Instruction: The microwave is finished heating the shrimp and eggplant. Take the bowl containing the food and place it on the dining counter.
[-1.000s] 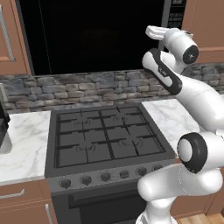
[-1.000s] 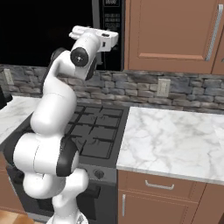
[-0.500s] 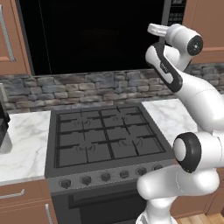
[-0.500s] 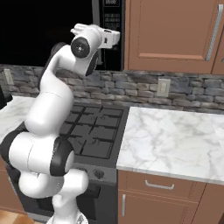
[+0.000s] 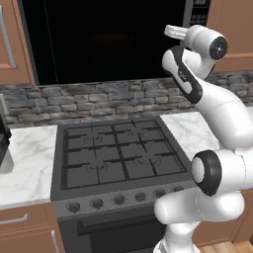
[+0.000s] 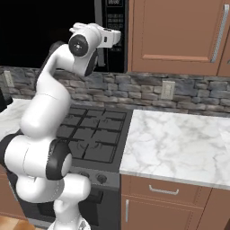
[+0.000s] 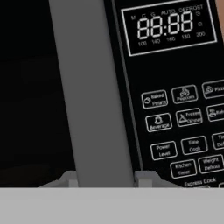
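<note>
Stage: opening microwave | gripper fingertips straddle grey door handle, apparently clamped | door shut | bowl retrieval, dining counter placement pending.

A glossy white arm of rounded segments, with dark bands and caps at its joints.

Black microwave, door shut, mounted above the stove.
</note>
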You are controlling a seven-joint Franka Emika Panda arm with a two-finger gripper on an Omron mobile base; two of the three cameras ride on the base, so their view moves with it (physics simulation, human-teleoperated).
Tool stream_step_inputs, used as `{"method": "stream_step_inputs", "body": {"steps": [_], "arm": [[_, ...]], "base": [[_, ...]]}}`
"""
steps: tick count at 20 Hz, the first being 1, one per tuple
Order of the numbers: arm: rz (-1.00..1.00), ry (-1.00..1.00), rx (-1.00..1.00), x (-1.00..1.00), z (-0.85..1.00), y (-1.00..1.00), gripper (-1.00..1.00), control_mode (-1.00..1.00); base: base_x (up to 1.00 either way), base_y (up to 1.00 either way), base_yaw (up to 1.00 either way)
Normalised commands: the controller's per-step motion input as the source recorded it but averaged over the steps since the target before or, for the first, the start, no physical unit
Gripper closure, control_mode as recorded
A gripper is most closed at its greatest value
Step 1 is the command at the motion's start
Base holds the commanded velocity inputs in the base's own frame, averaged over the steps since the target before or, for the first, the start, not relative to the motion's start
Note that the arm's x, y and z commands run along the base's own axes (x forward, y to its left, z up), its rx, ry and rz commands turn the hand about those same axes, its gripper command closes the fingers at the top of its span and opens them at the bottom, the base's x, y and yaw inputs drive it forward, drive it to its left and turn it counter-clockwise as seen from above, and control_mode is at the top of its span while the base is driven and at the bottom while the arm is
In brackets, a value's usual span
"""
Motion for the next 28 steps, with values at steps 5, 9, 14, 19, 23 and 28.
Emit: {"method": "stream_step_inputs", "body": {"steps": [5, 9, 14, 19, 23, 28], "arm": [[0.00, 0.00, 0.00, -0.16, 0.00, 0.00, 1.00, -1.00], [0.00, 0.00, 0.00, -0.53, 0.02, 0.00, 1.00, -1.00], [0.00, 0.01, 0.00, -0.81, 0.26, 0.00, 1.00, -1.00], [0.00, 0.00, 0.00, -1.00, 0.44, 0.04, 1.00, -1.00], [0.00, 0.00, 0.00, -1.00, 0.49, 0.08, 1.00, -1.00], [0.00, 0.04, 0.00, -1.00, 0.49, 0.06, 1.00, -1.00]], "base": [[0.00, 0.00, 0.00], [0.00, 0.00, 0.00], [0.00, 0.00, 0.00], [0.00, 0.00, 0.00], [0.00, 0.00, 0.00], [0.00, 0.00, 0.00]]}}
